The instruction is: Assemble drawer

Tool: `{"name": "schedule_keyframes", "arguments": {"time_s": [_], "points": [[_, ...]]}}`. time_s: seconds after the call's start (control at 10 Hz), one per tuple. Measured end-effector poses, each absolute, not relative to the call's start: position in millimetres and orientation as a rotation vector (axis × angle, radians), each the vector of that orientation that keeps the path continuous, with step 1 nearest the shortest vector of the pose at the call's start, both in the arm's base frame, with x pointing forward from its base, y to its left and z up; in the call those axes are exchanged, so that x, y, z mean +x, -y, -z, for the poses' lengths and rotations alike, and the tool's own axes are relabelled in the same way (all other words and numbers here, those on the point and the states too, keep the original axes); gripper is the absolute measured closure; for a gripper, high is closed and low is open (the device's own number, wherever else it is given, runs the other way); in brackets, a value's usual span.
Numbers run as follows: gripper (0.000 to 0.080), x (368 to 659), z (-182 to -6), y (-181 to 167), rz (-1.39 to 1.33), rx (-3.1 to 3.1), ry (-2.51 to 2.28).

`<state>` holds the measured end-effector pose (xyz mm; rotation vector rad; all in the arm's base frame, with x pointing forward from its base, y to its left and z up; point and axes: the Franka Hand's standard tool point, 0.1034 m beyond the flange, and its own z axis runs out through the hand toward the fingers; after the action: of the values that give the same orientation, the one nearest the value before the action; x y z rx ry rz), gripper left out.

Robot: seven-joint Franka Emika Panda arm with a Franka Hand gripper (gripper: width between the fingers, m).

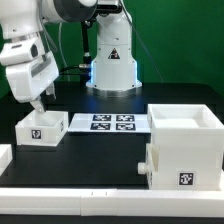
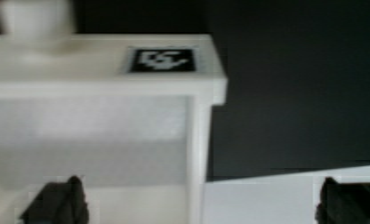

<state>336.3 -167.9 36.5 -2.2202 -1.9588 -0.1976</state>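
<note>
On the dark worktop (image 1: pixel 100 150) two white parts of the drawer kit sit well apart. Toward the exterior view's left is a small tray box (image 1: pixel 41 128), open at the top, and nothing shows inside it. Toward the exterior view's right stands the large hollow casing (image 1: pixel 184 147), also open at the top; its inside looks bare as far as the rim lets one see. Between them, further back, the marker board (image 1: pixel 112 122) lies flat with its four black square tags.

Directly above the tray box's far wall hangs the tool (image 1: pixel 37 103), carried by the white arm coming down from the upper left of the exterior view. Its tips are just over the rim; whether they touch it cannot be told. In the wrist view the tool (image 2: pixel 208 203) shows as two dark fingertips (image 2: pixel 59 203), spread wide with nothing between them but the tray box (image 2: pixel 97 110) and worktop below. They pinch nothing.

Each part is plain white plastic with black-and-white square tags. The tray box carries one on the side facing the exterior camera and, in the wrist view, another on a face near its edge. The casing has one low on its front side, and a small rounded bulge juts from its side toward the exterior view's left.
</note>
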Motion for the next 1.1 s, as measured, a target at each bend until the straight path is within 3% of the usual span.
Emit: {"name": "schedule_keyframes", "arguments": {"time_s": [0.3,0.7,0.9,1.0,1.1], "points": [[0.0150,327.0,-11.1,163.4,0.224,-2.190,1.898],[0.0150,323.4,-3.4,162.5,0.232,-2.192,1.865],[0.0397,323.2,-3.3,162.3,0.232,-2.192,1.864],[0.0397,323.1,-3.3,162.3,0.232,-2.192,1.863],[0.0584,323.1,-3.3,162.3,0.231,-2.192,1.863]]}}
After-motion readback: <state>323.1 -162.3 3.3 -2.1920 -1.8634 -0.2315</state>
